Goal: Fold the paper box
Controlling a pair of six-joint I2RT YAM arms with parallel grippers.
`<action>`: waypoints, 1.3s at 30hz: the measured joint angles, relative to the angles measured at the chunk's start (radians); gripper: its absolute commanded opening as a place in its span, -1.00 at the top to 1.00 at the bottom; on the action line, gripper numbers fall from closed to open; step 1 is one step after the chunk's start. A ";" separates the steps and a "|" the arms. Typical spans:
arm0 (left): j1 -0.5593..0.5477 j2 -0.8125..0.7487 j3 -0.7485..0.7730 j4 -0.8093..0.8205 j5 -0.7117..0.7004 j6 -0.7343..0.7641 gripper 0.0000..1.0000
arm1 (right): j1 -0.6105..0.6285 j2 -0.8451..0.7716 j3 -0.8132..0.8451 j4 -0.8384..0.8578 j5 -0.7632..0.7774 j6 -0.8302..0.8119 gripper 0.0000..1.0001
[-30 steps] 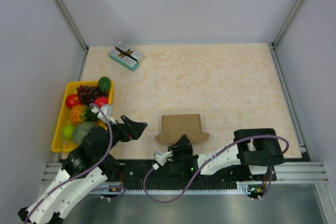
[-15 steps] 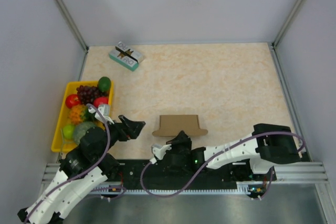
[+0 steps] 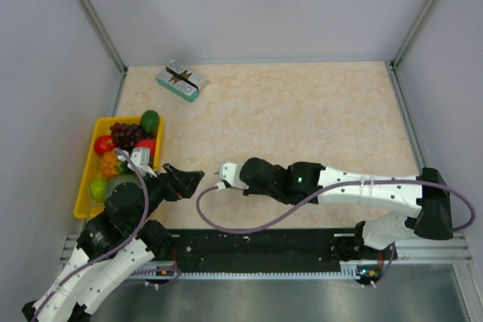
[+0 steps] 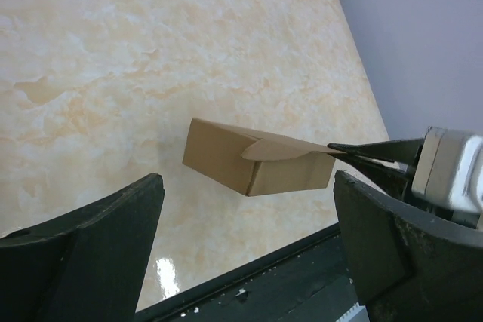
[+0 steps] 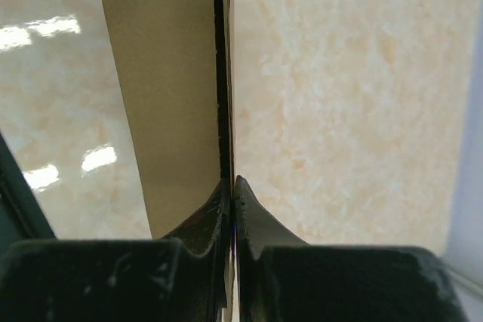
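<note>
Paper box, plain brown, pinched in right tool; teal box lettering illegible

Box: plain brown, unprinted.
Table: beige, marbled cream and pale orange.
Tray: yellow.
Fruit in tray: red, green, orange.
Grapes in tray: dark purple.
Carton beyond tray: teal and white, dark print.
Cable: purple.

Bright, even light; soft shadows; glare spots on table.
</note>
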 measured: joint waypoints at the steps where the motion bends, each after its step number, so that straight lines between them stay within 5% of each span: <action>1: 0.000 0.002 0.005 -0.003 0.000 0.002 -0.96 | -0.028 0.000 0.028 -0.045 -0.065 0.011 1.00; 14: 0.000 0.008 0.011 -0.027 0.010 0.005 -0.96 | -0.229 0.183 0.228 -0.387 -0.551 0.053 1.00; 28: 0.000 0.006 -0.042 -0.027 0.063 0.011 -0.96 | -0.260 0.297 0.321 -0.448 -0.496 -0.032 0.96; 34: 0.000 0.006 -0.075 -0.018 0.065 0.011 -0.96 | -0.267 0.297 0.319 -0.413 -0.447 -0.071 0.81; 36: 0.000 0.010 -0.095 -0.002 0.065 0.010 -0.93 | -0.267 0.297 0.319 -0.399 -0.439 -0.079 0.46; 39: 0.000 0.021 -0.127 0.021 0.076 0.008 -0.71 | -0.269 0.292 0.312 -0.378 -0.425 -0.080 0.24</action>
